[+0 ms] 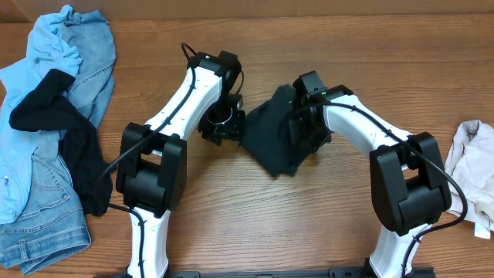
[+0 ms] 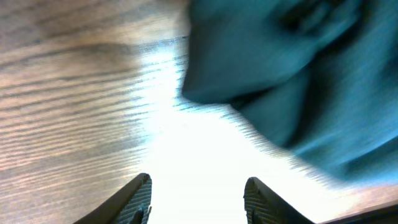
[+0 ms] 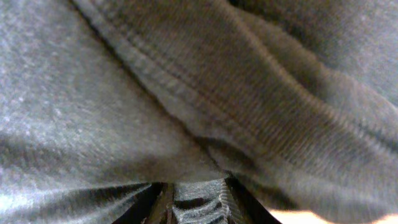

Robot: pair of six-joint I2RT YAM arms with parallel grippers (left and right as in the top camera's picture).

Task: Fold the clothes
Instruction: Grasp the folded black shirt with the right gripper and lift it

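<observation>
A dark folded garment (image 1: 272,137) lies crumpled at the middle of the wooden table. My left gripper (image 1: 225,127) is open and empty just left of its edge; the left wrist view shows its two fingers (image 2: 198,199) spread over bare wood, with the dark cloth (image 2: 292,81) ahead and to the right. My right gripper (image 1: 302,127) is on the garment's right side, part open at a fold of the dark fabric (image 3: 199,93); the right wrist view is filled with the cloth.
A pile of blue denim and light-blue clothes (image 1: 46,131) with a black garment (image 1: 69,147) on top lies along the left edge. A pale beige garment (image 1: 475,166) lies at the right edge.
</observation>
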